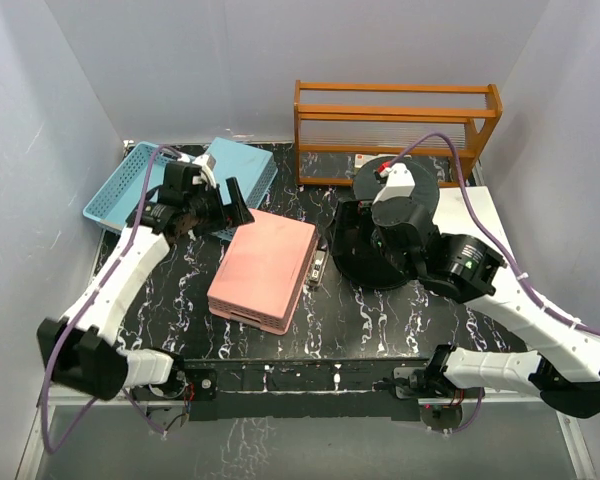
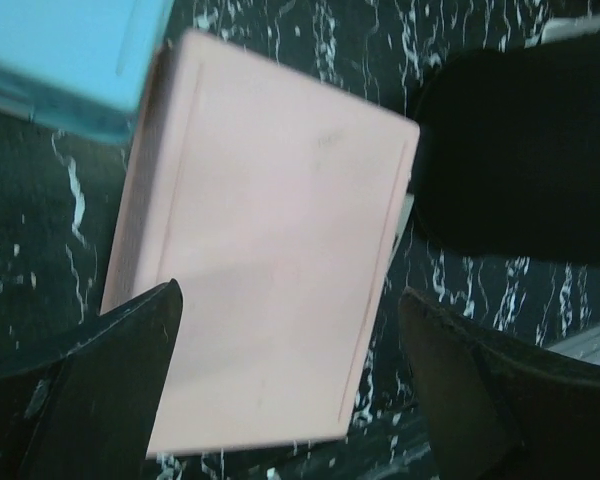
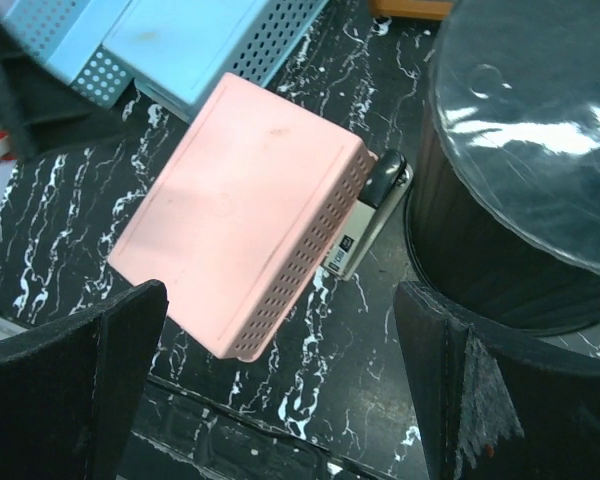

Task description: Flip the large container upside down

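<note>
The large black bucket (image 1: 352,250) stands right of centre on the table with its flat, glossy base facing up. It fills the right side of the right wrist view (image 3: 540,150) and shows as a dark mass in the left wrist view (image 2: 520,150). My right gripper (image 3: 280,400) is open and empty, high above the table, over the bucket's left edge. In the top view the right gripper (image 1: 400,225) covers part of the bucket. My left gripper (image 1: 220,205) is open and empty above the pink basket (image 2: 270,260).
The pink perforated basket (image 1: 263,268) lies upside down at centre. A stapler (image 3: 370,215) lies between it and the bucket. Two blue baskets (image 1: 130,185) sit at the back left, a wooden rack (image 1: 398,120) at the back, and a white basket (image 1: 475,215) at the right.
</note>
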Action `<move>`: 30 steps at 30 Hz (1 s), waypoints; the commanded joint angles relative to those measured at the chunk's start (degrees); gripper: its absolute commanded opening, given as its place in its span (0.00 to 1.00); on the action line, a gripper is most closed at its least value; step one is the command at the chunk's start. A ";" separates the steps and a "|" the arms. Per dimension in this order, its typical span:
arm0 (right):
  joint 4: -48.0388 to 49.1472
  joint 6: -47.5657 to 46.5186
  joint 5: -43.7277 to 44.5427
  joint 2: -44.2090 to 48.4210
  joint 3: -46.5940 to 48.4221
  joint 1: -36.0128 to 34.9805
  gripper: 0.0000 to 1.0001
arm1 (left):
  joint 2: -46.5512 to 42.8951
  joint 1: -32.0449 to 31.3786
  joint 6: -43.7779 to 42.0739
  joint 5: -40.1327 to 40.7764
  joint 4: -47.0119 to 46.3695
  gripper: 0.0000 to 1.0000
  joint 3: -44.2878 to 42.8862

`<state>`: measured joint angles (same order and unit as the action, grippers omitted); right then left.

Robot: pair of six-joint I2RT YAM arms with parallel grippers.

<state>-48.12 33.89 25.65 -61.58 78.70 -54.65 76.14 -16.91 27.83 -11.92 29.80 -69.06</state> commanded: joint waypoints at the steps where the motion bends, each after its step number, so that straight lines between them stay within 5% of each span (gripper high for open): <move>1: -0.05 1.12 3.80 3.50 -1.79 -0.10 0.98 | -11.17 -5.18 -0.92 4.78 18.21 0.87 2.56; 8: 0.47 -0.24 5.60 2.21 -0.87 -0.10 0.98 | -22.64 -18.71 14.61 7.89 29.63 0.84 10.18; 14: 1.85 -0.88 5.82 0.93 -1.00 -0.09 0.98 | -24.15 -22.94 18.38 2.20 29.86 0.88 16.37; 23: 2.38 -0.93 5.06 0.90 -0.57 -0.10 0.98 | -19.50 -23.71 18.55 3.51 2.52 0.90 25.87; 30: 1.45 -0.84 5.04 2.28 -0.42 -0.10 0.98 | -7.26 -23.30 13.73 5.60 -15.46 0.93 24.15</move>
<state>-48.66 33.26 29.65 -61.21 76.77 -54.63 63.64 -40.34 45.01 -8.03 28.01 -43.16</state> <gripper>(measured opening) 0.980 0.915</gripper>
